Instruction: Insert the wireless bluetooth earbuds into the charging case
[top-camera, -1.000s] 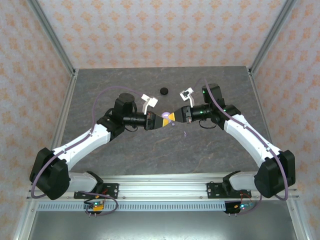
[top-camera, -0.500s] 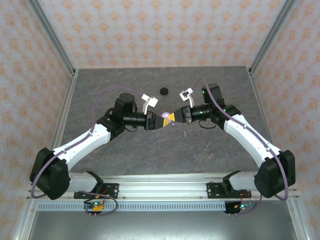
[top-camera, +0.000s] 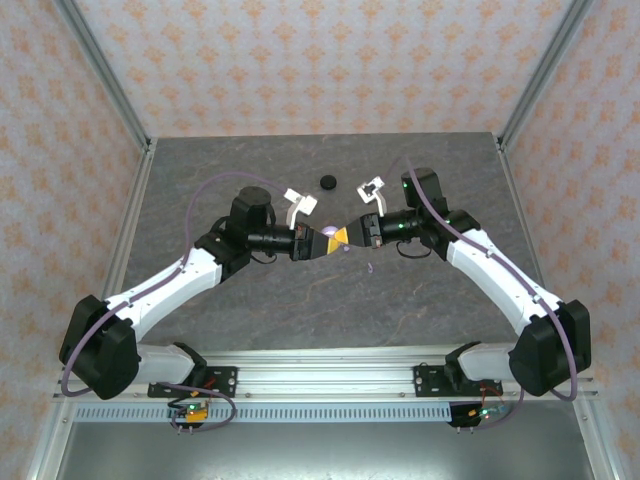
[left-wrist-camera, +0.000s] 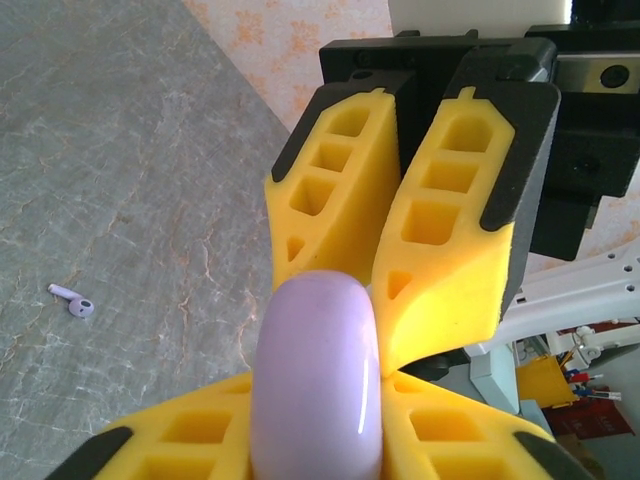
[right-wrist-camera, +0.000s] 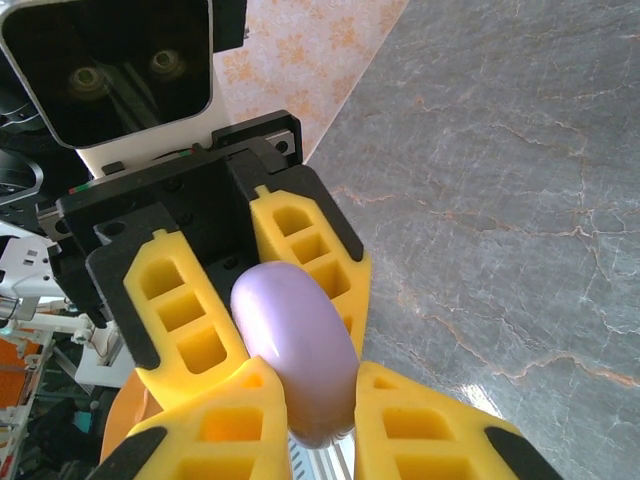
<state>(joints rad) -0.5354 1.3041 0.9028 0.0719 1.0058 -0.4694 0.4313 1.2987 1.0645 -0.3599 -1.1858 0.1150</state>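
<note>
Fingers (right-wrist-camera: 190, 320) of left gripper (top-camera: 316, 241) and right gripper (top-camera: 352, 236) both squeeze the smooth lavender oval case (left-wrist-camera: 318, 370); the tiny lavender earbud (left-wrist-camera: 72, 301) lies below, nearer the right.

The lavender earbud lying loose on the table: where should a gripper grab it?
The earbud lies flat on the table, short stem out sideways, so only its top is free. Likely best to come straight down and pinch the bulbous head across its sides, its thickest part.

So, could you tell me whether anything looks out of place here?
One lavender earbud lies loose on the grey table, while the left end effector and right end effector both grip the lavender case between them; it belongs inside.
</note>
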